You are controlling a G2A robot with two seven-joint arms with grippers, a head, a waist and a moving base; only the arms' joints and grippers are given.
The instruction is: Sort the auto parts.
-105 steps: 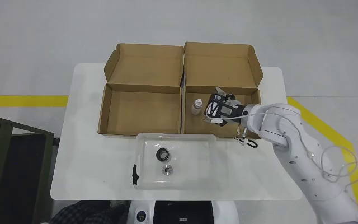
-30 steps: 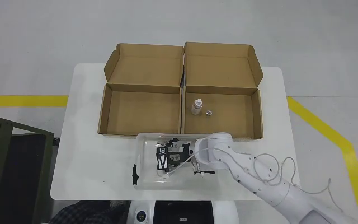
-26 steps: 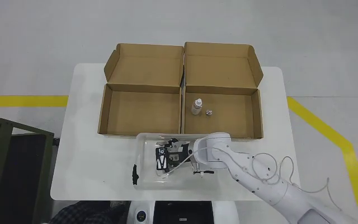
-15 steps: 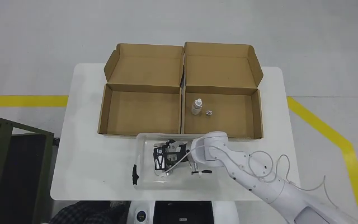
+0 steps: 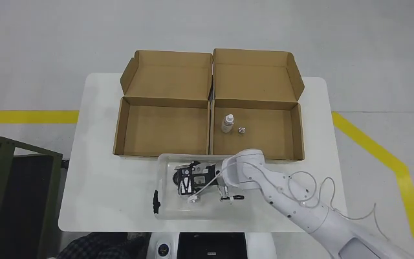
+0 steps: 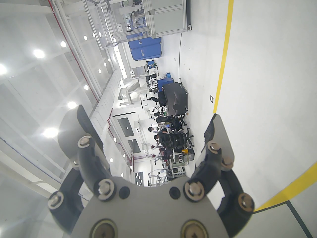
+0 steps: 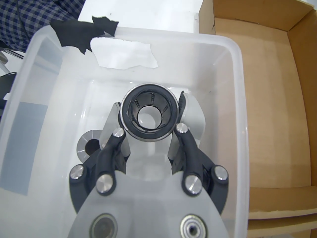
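- Bearing point(image 7: 171, 115): a short black-and-metal cylinder with an open bore, held inside the clear plastic bin point(image 7: 239, 80), toward the end that carries the black tape point(image 7: 79, 33).
- Right gripper point(image 7: 149, 105): reaches into the bin from the robot's right, with its 2 fingers clamped on opposite sides of the bearing's outer wall. Whether the bearing touches the bin floor cannot be told.
- Silver part point(image 7: 85, 147): a round metal piece with a dark centre hole, lying on the bin floor just beside 1 of the right gripper's fingers.
- Left gripper point(image 6: 148, 115): points out at a workshop hall and a floor with yellow lines, with its fingers wide apart.
- Cardboard: 2 open boxes stand side by side on the white table point(image 5: 97, 162), just behind the bin, with their lids folded back.
- Left box point(image 5: 162, 129): its near wall lies close along the bin's far rim.
- Right box point(image 5: 272, 133): holds a small white bottle point(image 5: 228, 122), upright near the wall shared with the left box, and a small metal piece point(image 5: 240, 129) just beside it.
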